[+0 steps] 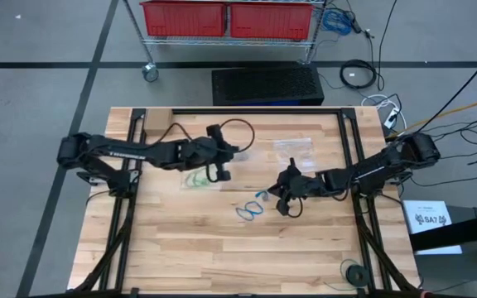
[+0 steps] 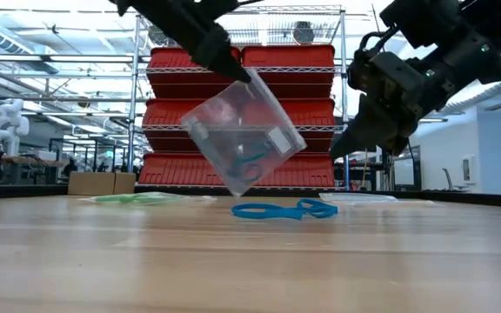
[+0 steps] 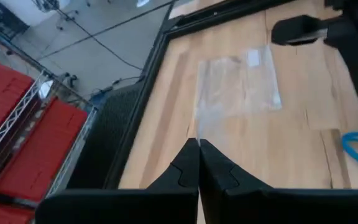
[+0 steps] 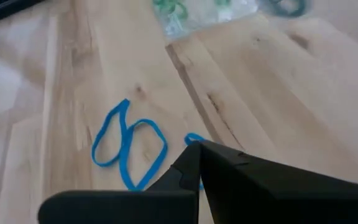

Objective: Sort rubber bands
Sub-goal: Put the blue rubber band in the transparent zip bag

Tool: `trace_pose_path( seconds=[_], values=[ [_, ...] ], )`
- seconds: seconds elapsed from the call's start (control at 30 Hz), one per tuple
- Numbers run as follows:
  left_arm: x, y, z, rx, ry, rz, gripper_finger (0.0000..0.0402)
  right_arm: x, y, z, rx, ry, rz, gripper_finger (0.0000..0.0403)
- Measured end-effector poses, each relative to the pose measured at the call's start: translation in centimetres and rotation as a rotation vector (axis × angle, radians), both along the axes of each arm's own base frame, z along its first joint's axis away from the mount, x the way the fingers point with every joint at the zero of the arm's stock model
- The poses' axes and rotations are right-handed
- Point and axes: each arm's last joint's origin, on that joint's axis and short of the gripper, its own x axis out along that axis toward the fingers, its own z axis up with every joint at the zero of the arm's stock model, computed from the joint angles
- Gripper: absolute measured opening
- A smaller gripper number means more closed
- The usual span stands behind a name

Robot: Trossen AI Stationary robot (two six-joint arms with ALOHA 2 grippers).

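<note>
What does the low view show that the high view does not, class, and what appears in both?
Only the low view: the left gripper, shut, holds a clear bag up off the table by one corner, with a teal band hanging inside, and stacked red bins stand behind. Only the high view: the whole table, another clear bag lying flat at the far side, and a black mat on the floor. Both: the blue bands on the wood, green bands in a flat bag, and the right gripper, shut, above them.
</note>
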Motion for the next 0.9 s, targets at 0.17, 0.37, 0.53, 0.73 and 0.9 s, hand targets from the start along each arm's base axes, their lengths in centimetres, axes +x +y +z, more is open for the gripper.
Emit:
trace_pose_path(
  seconds=[0.17, 0.37, 0.53, 0.73, 0.9],
  values=[
    [1.4, -0.5, -2.8, -0.135, 0.087, -0.090, 0.0000, -0.4, 0.3, -0.5, -0.007, 0.062, 0.006, 0.0002],
    [3.5, -1.2, -8.6, -0.301, 0.238, -0.149, 0.0000, -1.7, 0.2, -1.8, 0.064, 0.233, -0.075, 0.0002],
    [4.7, -2.0, -12.5, -0.365, 0.319, -0.224, 0.0025, -1.7, 0.1, -1.8, 0.143, 0.211, -0.148, 0.0002],
    [5.4, -2.6, -13.0, -0.416, 0.323, -0.257, 0.0096, -0.6, -1.2, -0.9, 0.189, 0.070, -0.241, 0.0030],
    [5.8, -2.9, -10.8, -0.424, 0.262, -0.298, 0.0150, 0.0, -3.9, -0.7, 0.232, -0.009, -0.375, 0.0092]
  ],
)
